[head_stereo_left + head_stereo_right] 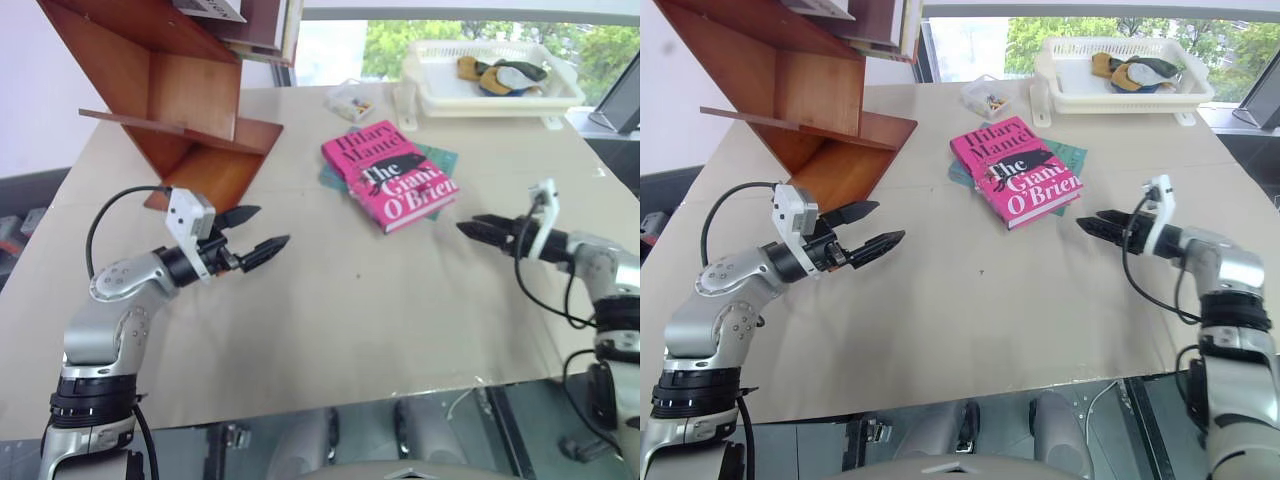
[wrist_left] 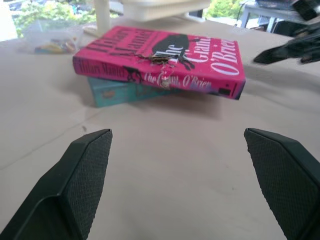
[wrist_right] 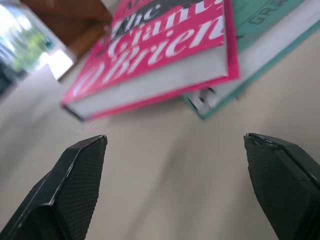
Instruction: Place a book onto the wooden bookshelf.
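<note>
The pink book (image 1: pixel 390 176), lettered "The Giant, O'Brien", lies flat in the middle of the table on top of a thinner teal book (image 1: pixel 441 157). At the far left stands the reddish-brown wooden bookshelf (image 1: pixel 165 95) with its angled panels. My left gripper (image 1: pixel 273 227) hovers open over the table, left of the book and just in front of the shelf, pointing toward the book (image 2: pixel 160 57). To the right of the book my right gripper (image 1: pixel 463 229) is open and aims at its near corner (image 3: pixel 150 75). Nothing is between either pair of fingers.
A white basket tray (image 1: pixel 500 102) with cloth items sits at the back right. A small clear box (image 1: pixel 350 101) of colourful bits lies behind the books. The beige table (image 1: pixel 350 310) ends close in front of me.
</note>
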Robot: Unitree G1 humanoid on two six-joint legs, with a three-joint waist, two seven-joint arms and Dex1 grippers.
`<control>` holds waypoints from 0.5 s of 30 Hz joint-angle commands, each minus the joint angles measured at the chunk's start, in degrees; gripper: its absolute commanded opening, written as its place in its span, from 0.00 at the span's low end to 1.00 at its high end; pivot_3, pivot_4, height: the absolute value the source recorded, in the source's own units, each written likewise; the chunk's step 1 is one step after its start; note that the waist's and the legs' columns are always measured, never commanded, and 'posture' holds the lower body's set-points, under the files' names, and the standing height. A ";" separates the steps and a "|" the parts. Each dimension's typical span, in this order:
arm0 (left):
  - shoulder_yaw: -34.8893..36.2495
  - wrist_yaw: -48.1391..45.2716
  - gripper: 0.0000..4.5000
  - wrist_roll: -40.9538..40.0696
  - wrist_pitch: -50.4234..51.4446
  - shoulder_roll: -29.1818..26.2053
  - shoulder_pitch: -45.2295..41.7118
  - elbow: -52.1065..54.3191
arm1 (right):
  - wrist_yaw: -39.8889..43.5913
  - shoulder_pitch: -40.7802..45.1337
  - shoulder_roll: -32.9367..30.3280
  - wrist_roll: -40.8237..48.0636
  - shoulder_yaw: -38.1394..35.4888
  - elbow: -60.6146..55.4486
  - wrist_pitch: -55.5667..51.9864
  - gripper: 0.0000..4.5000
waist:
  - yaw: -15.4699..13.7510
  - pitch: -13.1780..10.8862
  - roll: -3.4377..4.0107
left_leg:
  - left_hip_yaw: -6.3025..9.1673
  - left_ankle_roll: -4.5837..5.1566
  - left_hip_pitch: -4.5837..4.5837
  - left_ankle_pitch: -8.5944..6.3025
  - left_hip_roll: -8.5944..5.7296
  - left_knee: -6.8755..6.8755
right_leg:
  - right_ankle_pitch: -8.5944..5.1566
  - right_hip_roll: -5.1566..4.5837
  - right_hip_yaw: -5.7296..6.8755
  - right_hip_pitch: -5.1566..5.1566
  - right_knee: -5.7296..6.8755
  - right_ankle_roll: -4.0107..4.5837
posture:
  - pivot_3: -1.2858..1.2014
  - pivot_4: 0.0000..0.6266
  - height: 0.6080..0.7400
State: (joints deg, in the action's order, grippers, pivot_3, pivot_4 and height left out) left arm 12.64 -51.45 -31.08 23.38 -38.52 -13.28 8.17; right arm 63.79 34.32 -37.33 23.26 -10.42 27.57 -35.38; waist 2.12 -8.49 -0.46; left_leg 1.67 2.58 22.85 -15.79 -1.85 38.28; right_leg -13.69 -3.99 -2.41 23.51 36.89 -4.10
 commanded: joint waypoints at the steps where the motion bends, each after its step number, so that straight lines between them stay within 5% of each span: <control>1: 0.11 -0.70 0.99 0.00 -0.77 -0.52 -1.36 -0.13 | 0.37 -2.24 -0.93 -1.87 1.38 -5.61 6.27 1.00 | 0.14 0.01 -0.02 | -0.01 -0.01 -0.02 0.01 0.04 0.00 | 0.02 0.04 -0.01 0.00 0.01 0.04 | 0.52 0.24 1.00; 6: -0.36 -1.03 0.99 0.54 -1.02 -0.26 -2.40 -0.98 | -1.46 -2.94 2.66 -5.98 6.07 -6.19 14.49 1.00 | 0.18 0.02 -0.03 | 0.00 -0.07 -0.05 0.04 0.13 0.00 | 0.05 0.16 -0.02 0.01 0.05 0.08 | 0.52 0.24 1.00; 15: 0.42 -0.85 0.99 0.62 -1.49 -0.96 -2.04 -0.98 | -9.91 7.03 11.17 -10.10 6.63 12.26 26.88 1.00 | -0.37 0.00 -0.05 | 0.06 -0.29 0.04 0.17 0.04 -0.02 | 0.05 0.06 0.05 0.04 -0.07 0.09 | 0.52 0.24 1.00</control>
State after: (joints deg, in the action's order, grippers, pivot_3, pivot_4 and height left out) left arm 11.41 -52.25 -30.45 22.96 -38.68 -15.39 5.99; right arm 54.06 40.25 -26.18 12.77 -2.18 38.41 -10.80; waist 1.75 -8.49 -0.51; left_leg 1.74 2.29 22.90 -15.62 -1.81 38.25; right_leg -13.64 -3.93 -2.35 23.55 36.79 -4.01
